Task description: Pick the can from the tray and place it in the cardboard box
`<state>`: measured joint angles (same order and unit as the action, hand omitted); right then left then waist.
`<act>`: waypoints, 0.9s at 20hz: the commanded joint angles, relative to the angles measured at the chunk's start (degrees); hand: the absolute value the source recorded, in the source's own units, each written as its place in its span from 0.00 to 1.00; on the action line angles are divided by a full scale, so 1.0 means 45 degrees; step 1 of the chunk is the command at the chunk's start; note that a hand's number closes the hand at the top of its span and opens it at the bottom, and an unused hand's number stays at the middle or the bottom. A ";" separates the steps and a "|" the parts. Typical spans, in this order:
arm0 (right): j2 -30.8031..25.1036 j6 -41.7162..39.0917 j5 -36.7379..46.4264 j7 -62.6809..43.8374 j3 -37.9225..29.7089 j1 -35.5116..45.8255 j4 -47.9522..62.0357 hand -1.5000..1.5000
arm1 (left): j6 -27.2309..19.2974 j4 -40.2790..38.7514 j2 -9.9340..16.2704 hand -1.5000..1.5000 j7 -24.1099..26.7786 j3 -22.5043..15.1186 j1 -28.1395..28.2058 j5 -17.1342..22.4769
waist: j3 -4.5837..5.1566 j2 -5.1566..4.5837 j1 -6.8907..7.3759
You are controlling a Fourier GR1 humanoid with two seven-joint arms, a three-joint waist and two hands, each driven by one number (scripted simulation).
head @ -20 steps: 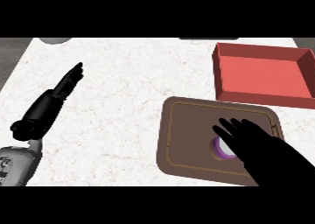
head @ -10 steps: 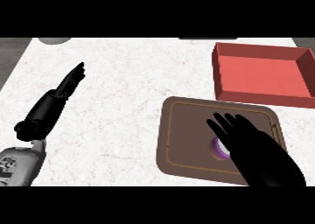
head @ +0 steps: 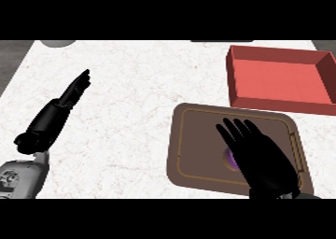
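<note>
The robot's right hand (head: pixel 262 156), black and broad, hangs over the flat brown rectangular tray (head: pixel 198 140) with its fingers spread and nearly straight, closed on nothing; it is placed there, I judge, to come down on the small purple can (head: pixel 231 158), of which only a sliver shows at the hand's left edge, the rest hidden beneath the palm. The can lies on the tray, near its middle, and whether the hand already touches it cannot be told from this view. The fingers point away from the robot, past the left side of the open red square box with raised walls (head: pixel 281 77), which stands just beyond the tray's far edge and somewhat to the right, apart from it by a narrow strip of counter; nothing is seen inside the box. That nearness suits the task: once gripped, the can would need only a short carry forward. The left hand (head: pixel 74 91) rests well apart at the view's left, fingers straight and together, holding nothing. Everything sits on a white marbled counter top (head: pixel 129 70), with grey floor at both far corners and part of a pale rounded object (head: pixel 57 43) at the counter's far-left edge
</note>
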<state>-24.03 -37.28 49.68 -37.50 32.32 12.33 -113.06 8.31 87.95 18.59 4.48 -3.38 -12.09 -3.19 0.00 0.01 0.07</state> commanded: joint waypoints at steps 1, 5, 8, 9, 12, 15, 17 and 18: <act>0.0048 -0.0168 0.0593 0.0207 -0.0311 -0.0682 -0.0368 0.00 | 0.0824 0.0967 0.0290 0.50 -0.0323 0.0553 0.0699 0.0404 | 0.0000 0.0016 0.0000; 0.1043 -0.0125 0.0752 0.1046 -0.0284 -0.0132 0.1015 0.00 | 0.0176 0.0676 -0.0590 0.50 0.0069 -0.0031 0.0714 -0.0714 | 0.0001 0.0001 0.0014; 0.0973 0.0579 0.1340 0.2071 -0.0734 -0.0190 0.1972 0.00 | 0.0702 0.1022 -0.0446 0.50 -0.0683 0.0372 0.0196 -0.0492 | 0.0000 0.0002 0.0011; 0.0831 -0.0131 0.1206 0.2043 -0.0880 -0.0477 0.1209 0.00 | 0.0499 0.0977 -0.0681 0.50 -0.0370 0.0259 0.0723 -0.0838 | 0.0001 0.0006 -0.0003; 0.0642 -0.0415 0.1235 0.2499 -0.1551 -0.0346 0.1272 0.00 | 0.0903 -0.0145 -0.0486 0.50 -0.0027 0.1094 -0.0192 -0.0430 | 0.0003 -0.0002 -0.0033; 0.0226 0.0917 0.2390 0.2950 -0.1014 -0.1194 0.1973 0.00 | 0.0838 0.0448 -0.0769 0.50 -0.0396 0.0767 0.0187 -0.0644 | -0.0001 0.0007 -0.0027; 0.0578 0.0466 0.2266 0.2931 -0.1697 -0.0863 0.1807 0.00 | 0.1019 0.0358 -0.0732 0.50 -0.0034 0.1024 0.0261 -0.0647 | 0.0001 0.0007 -0.0019; 0.0607 0.1280 0.2874 0.3033 -0.1049 -0.1205 0.2636 0.00 | 0.1268 0.1349 -0.0612 0.50 -0.1295 0.1000 0.0160 -0.0303 | -0.0003 0.0011 0.0009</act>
<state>-20.80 -34.31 59.61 -25.71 27.56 8.87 -103.69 12.61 89.45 15.97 2.83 0.86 -12.22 -5.52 0.01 0.02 0.01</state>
